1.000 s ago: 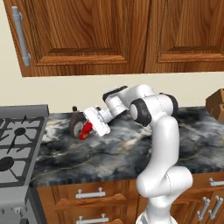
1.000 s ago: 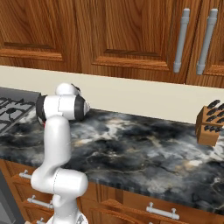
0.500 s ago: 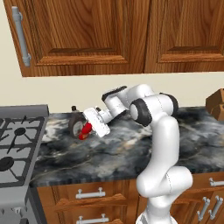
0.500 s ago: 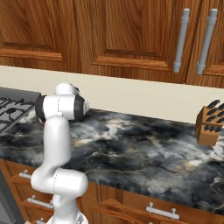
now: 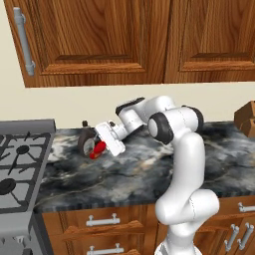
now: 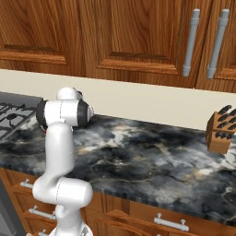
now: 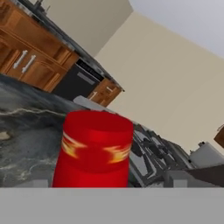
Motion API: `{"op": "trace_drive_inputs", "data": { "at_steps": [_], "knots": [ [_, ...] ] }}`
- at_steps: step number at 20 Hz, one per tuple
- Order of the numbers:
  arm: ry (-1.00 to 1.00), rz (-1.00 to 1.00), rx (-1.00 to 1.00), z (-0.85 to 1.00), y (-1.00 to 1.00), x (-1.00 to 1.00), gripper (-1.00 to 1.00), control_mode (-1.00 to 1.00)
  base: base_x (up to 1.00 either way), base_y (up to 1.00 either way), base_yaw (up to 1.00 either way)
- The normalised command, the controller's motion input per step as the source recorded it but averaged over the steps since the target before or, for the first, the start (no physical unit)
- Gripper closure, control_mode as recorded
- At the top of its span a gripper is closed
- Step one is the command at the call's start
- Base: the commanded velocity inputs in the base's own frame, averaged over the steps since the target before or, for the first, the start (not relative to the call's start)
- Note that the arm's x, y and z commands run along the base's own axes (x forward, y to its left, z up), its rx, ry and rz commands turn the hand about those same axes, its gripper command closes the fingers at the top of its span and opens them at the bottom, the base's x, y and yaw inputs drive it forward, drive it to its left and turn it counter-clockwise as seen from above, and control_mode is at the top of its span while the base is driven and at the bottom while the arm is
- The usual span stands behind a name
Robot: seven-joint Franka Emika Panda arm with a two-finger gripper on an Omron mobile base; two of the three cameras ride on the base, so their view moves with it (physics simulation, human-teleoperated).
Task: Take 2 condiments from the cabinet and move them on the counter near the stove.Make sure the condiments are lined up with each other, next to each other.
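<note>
Right of the stove [image 5: 20,164], the ketchup bottle [image 5: 98,149] is sitting on the worktop [image 5: 124,174]; the hand view is adding its label. Finger spread: cannot tell.

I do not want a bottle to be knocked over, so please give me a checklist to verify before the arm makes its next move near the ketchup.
1. Red ketchup bottle with yellow-red label is near the stainless-steel stove: ok.
2. It rests on the black-and-grey marble counter: cannot tell, its base is hidden.
3. Dark grey-brown bottle is close beside it: ok.
4. Both bottles are lined up: cannot tell.
5. Gripper is clear of the ketchup: no.
</note>
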Motion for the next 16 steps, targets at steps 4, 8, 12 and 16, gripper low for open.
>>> {"op": "trace_drive_inputs", "data": {
  "at_steps": [4, 8, 12, 16],
  "knots": [
    [-0.12, 0.0, 0.02, 0.15, -0.02, 0.0, -1.0, -1.0, 0.0, 0.0, 0.0],
    [-0.14, -0.03, 0.07, 0.4, -0.01, 0.02, -1.0, -1.0, 0.0, 0.0, 0.0],
    [-0.14, -0.04, 0.08, 0.4, 0.0, 0.03, -1.0, -1.0, 0.0, 0.0, 0.0],
    [-0.15, -0.05, 0.08, 0.28, 0.0, 0.0, -1.0, -1.0, 0.0, 0.0, 0.0]
  ]
}}
